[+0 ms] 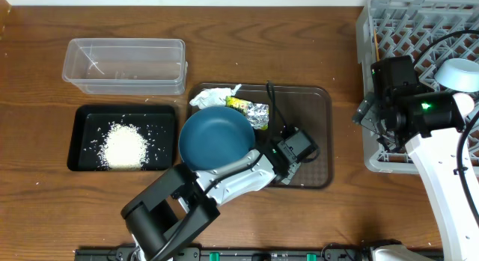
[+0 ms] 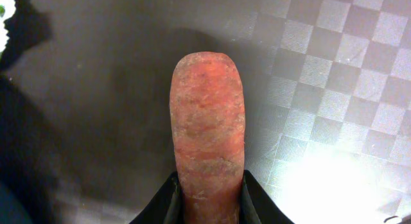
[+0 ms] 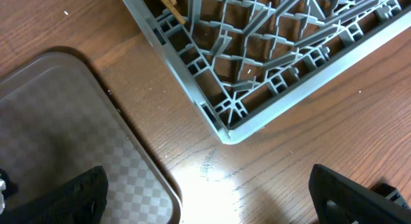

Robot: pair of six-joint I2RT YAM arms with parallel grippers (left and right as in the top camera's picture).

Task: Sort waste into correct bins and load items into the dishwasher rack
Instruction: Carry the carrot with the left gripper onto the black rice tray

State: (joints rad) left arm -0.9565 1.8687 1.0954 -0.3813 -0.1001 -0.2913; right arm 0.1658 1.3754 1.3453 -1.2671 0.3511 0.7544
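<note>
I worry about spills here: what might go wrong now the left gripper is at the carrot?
The left gripper pinches only one end of the carrot, so it may pivot or slip out when lifted. The dark-blue bowl sits beside the left arm, so a swing toward the black tray may clip it.

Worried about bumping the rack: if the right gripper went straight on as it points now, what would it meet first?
Probably bare wooden table, the strip between the dark brown tray and the grey rack. The right gripper is open over that strip; depth is unclear, so the rack could be close.
</note>
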